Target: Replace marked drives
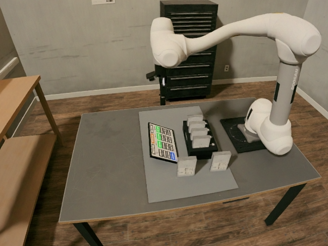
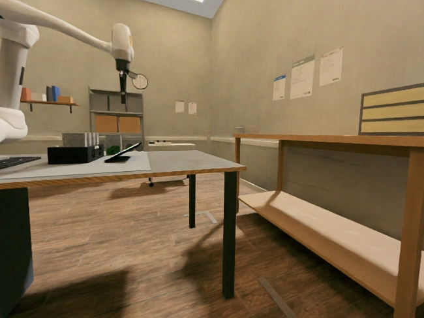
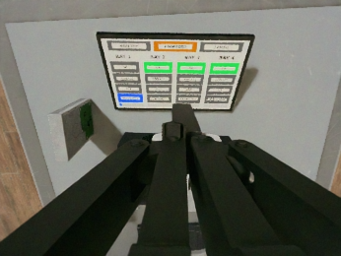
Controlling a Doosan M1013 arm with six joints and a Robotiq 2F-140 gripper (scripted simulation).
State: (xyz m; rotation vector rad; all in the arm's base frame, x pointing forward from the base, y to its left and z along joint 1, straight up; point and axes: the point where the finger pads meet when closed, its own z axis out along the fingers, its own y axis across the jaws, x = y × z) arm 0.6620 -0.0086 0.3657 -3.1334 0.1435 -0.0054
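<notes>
The black dock (image 1: 202, 153) (image 2: 67, 155) stands on the mat (image 1: 191, 191) with four grey drives upright in its bays. Two grey drives stand on the mat in front of the dock: one drive (image 1: 186, 167) on the left and one drive (image 1: 220, 161) on the right. The tilted screen (image 1: 163, 142) (image 2: 124, 152) (image 3: 175, 74) marks bay 1 blue in its bottom row; bays 2, 3 and 4 are green in their top row. An orange box is lit in the header. The small labels are unreadable. My gripper (image 1: 162, 103) (image 2: 123, 102) (image 3: 180, 118) is shut and empty, high above the bench, partly hiding the dock in the wrist view.
The arm's black base plate (image 1: 232, 136) lies right of the dock. A wooden side bench (image 1: 16, 92) (image 2: 318, 139) stands off the left end of the table. A black drawer cabinet (image 1: 188, 73) stands behind the table.
</notes>
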